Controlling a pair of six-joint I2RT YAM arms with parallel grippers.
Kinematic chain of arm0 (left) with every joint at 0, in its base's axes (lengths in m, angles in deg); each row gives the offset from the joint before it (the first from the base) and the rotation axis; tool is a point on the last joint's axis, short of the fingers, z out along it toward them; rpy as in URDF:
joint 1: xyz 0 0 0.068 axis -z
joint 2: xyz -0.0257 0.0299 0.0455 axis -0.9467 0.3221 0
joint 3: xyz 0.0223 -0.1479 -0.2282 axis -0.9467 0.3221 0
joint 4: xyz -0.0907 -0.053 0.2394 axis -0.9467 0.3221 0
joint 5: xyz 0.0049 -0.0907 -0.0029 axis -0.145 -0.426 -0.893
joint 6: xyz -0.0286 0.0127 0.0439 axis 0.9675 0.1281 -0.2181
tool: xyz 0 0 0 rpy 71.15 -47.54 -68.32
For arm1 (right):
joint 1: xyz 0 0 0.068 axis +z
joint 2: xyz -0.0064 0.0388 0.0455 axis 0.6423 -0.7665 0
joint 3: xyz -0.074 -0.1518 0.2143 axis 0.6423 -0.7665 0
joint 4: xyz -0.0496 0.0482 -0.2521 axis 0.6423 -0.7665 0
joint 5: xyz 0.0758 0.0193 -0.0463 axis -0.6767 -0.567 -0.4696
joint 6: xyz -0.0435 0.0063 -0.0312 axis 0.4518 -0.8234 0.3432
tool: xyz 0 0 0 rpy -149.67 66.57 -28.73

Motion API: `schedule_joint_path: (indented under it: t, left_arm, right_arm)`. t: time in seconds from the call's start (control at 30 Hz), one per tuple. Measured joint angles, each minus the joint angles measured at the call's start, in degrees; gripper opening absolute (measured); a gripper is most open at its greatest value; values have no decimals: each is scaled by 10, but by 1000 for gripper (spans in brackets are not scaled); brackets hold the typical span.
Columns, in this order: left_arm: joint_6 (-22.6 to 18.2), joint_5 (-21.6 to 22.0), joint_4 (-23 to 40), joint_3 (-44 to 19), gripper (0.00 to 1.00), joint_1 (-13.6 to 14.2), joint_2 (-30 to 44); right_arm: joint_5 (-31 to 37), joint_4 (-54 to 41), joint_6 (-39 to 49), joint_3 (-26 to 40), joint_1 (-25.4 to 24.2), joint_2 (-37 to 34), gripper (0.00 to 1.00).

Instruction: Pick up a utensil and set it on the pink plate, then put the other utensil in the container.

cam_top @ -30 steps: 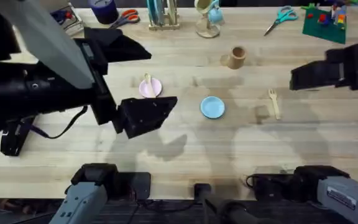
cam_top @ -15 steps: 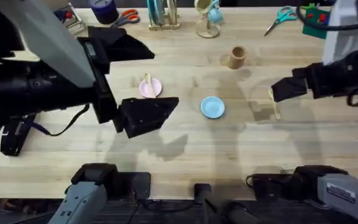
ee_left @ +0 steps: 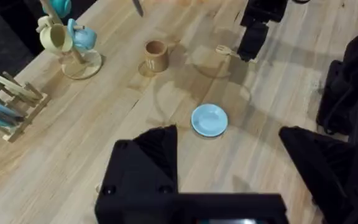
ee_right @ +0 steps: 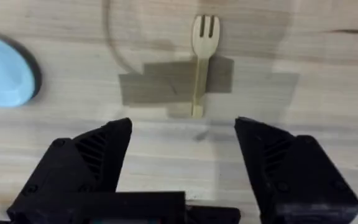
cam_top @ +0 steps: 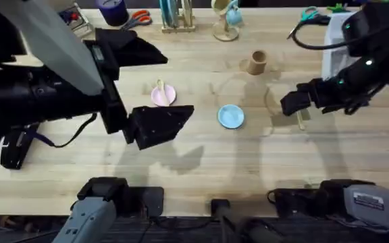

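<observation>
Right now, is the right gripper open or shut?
Open: the right gripper hangs over the wooden fork, fingers spread wide, nothing between them.

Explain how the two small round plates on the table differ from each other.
The pink plate has the wooden spoon lying on it, while the blue plate carries nothing. In the overhead view the pink plate lies further left, beside the left gripper; the blue plate lies near the middle, closer to the wooden fork. They also differ in colour. Both look round, shallow and similar in size.
</observation>
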Motion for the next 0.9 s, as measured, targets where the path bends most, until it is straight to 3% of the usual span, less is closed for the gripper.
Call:
schedule_joint_path:
  t: [0.23,0.67,0.9]
  left_arm:
    - [0,0,0,0,991,0,0]
    - [0,2,0,0,990,0,0]
    - [0,2,0,0,989,0,0]
  right_arm:
    - [0,64,0,-8,-19,-50,996]
    - [2,92,-1,-6,-31,-147,995]
    - [2,91,-4,0,-31,-155,995]
